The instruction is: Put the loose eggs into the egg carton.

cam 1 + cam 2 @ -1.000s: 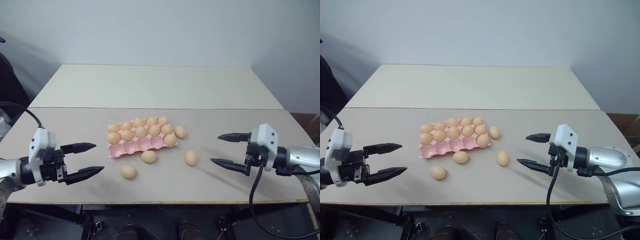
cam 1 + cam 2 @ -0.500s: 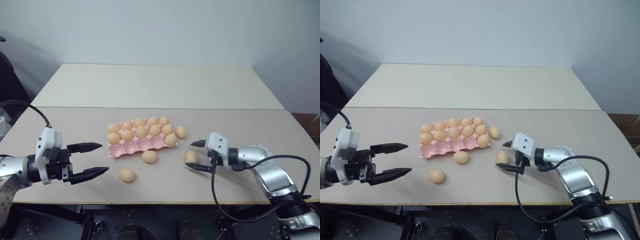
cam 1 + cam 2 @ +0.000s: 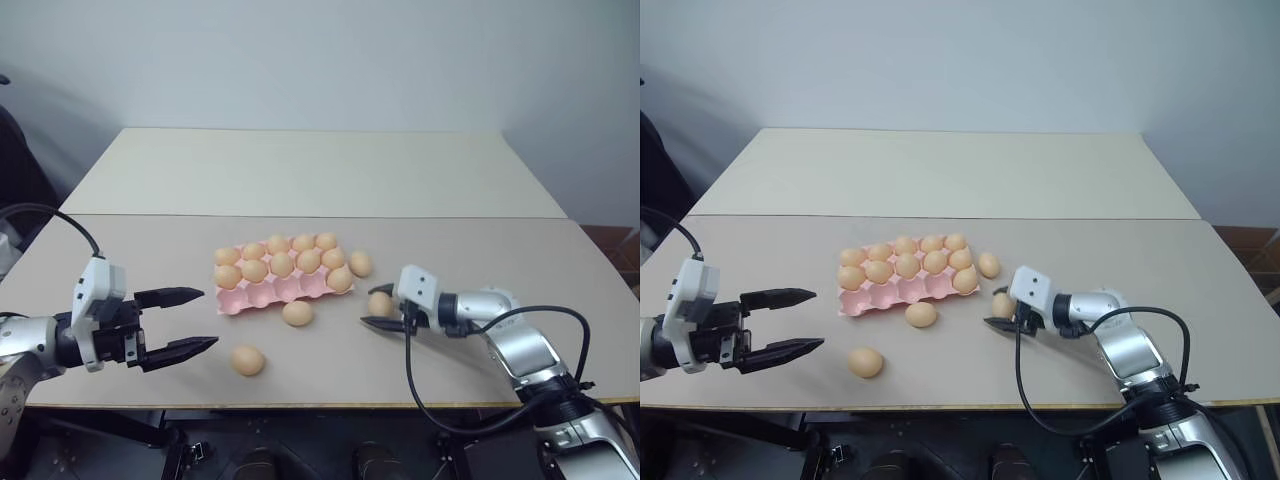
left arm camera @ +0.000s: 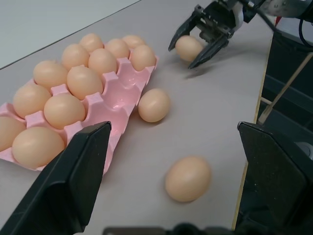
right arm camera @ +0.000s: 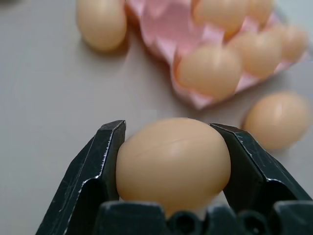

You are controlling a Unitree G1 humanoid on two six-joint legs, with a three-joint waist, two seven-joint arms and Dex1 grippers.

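Observation:
The pink egg carton (image 3: 232, 303) lies mid-table, its two far rows full of eggs and one egg at the right end of the near row. My right gripper (image 3: 370, 306) sits just right of the carton, shut on a loose egg (image 5: 173, 164) at table level, with both fingers (image 5: 100, 161) pressed against its sides. Three more loose eggs lie on the table: one by the carton's right end (image 3: 360, 264), one in front of it (image 3: 297, 313), and one nearer the front edge (image 3: 247, 361). My left gripper (image 3: 207, 318) hovers open to the left of that last egg.
The table's front edge (image 3: 330, 405) runs close below both grippers. A second, paler table (image 3: 320, 170) adjoins at the back. A black cable (image 3: 420, 390) hangs from my right wrist.
My right gripper has swept left and forward to the egg right of the carton and closed on it. The front-left egg has rolled a little toward the front edge. The left gripper moved a little to the right.

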